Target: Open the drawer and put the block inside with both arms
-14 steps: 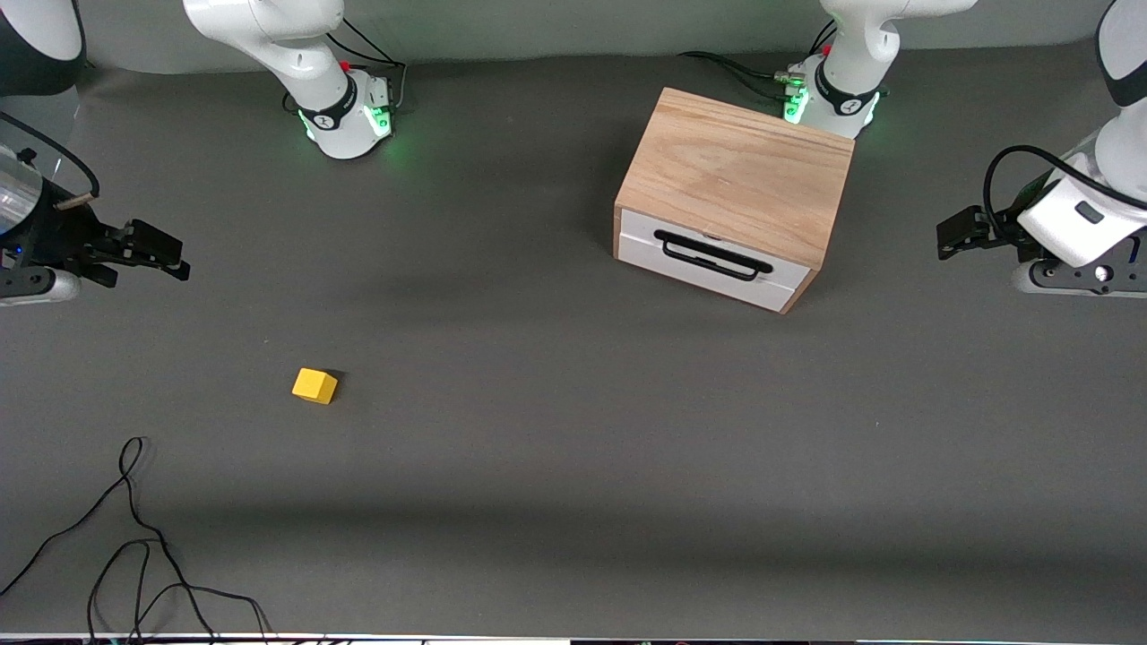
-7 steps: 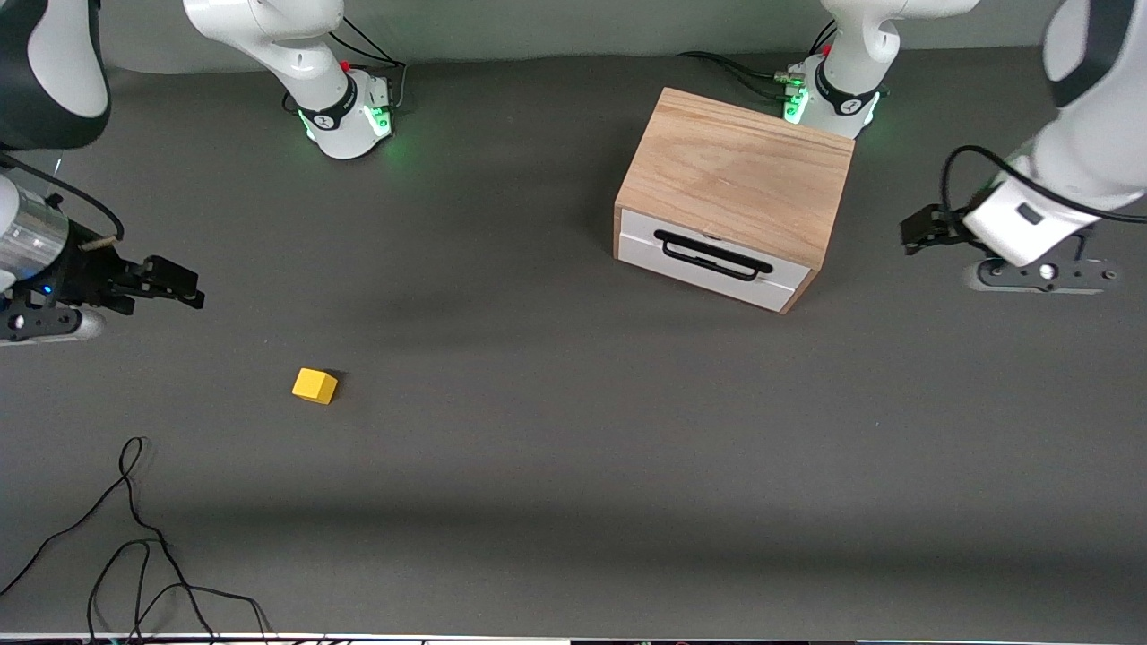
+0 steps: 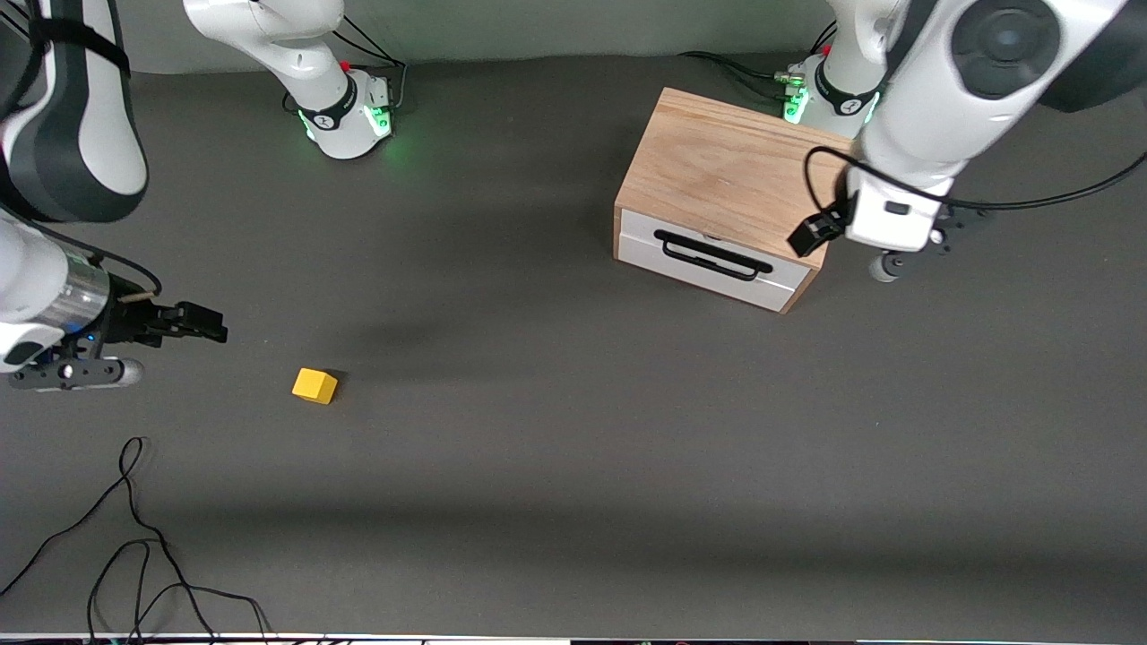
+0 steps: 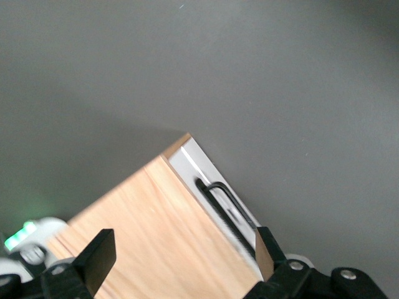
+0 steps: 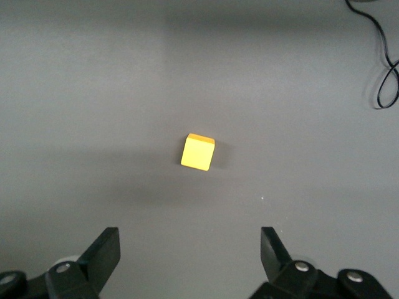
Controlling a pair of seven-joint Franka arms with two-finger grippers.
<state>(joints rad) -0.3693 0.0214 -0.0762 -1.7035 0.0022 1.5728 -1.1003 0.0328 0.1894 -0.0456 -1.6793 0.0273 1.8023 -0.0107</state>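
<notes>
The oak cabinet (image 3: 739, 175) stands near the left arm's base. Its drawer (image 3: 708, 260) with the white front and black bar handle (image 3: 712, 255) is shut. The left gripper (image 3: 811, 235) is open and empty, up over the cabinet's corner at the left arm's end. In the left wrist view the cabinet top (image 4: 156, 237) and handle (image 4: 227, 199) show between its fingers. The yellow block (image 3: 314, 386) lies on the table toward the right arm's end. The right gripper (image 3: 204, 327) is open and empty, up in the air beside the block. The block (image 5: 197, 152) shows in the right wrist view.
A loose black cable (image 3: 134, 537) lies on the grey table near the front camera at the right arm's end; part of it (image 5: 383, 62) shows in the right wrist view. The arms' green-lit bases (image 3: 349, 116) stand along the table's edge farthest from the front camera.
The left gripper has swung in from the table's end to over the cabinet's corner. The right gripper has moved closer to the block. Block and drawer have not moved.
</notes>
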